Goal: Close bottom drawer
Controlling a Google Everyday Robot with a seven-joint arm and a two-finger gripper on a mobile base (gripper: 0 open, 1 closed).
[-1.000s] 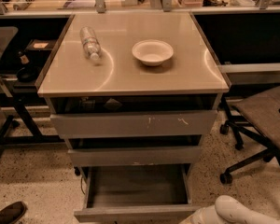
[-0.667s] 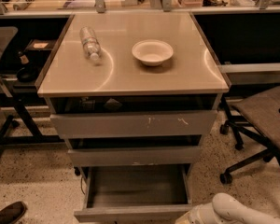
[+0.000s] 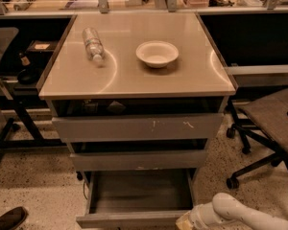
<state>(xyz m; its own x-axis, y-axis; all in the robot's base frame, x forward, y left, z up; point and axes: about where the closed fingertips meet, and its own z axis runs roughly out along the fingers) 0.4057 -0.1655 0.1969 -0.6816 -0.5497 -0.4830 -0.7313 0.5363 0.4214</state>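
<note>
The bottom drawer [image 3: 139, 191] of the grey metal cabinet stands pulled far out, its flat shallow tray bare and its low front [image 3: 125, 220] at the lower edge of the camera view. My gripper [image 3: 185, 221], on the end of the white arm [image 3: 230, 212], sits at the right end of that drawer front, touching or nearly touching it. The widest drawer [image 3: 134, 127], with white scratch marks, and the mid-width drawer [image 3: 134, 160] below it are each pulled out a little.
A plastic bottle [image 3: 93, 44] lies on the cabinet top beside a white bowl [image 3: 157, 53]. An office chair [image 3: 273, 123] stands close on the right. A dark shoe [image 3: 7, 218] is at the lower left, and desk legs stand at the left.
The white arm has come in further from the lower right, moving left and slightly up, bringing the gripper to the right end of the bottom drawer's front. The drawers have not visibly moved.
</note>
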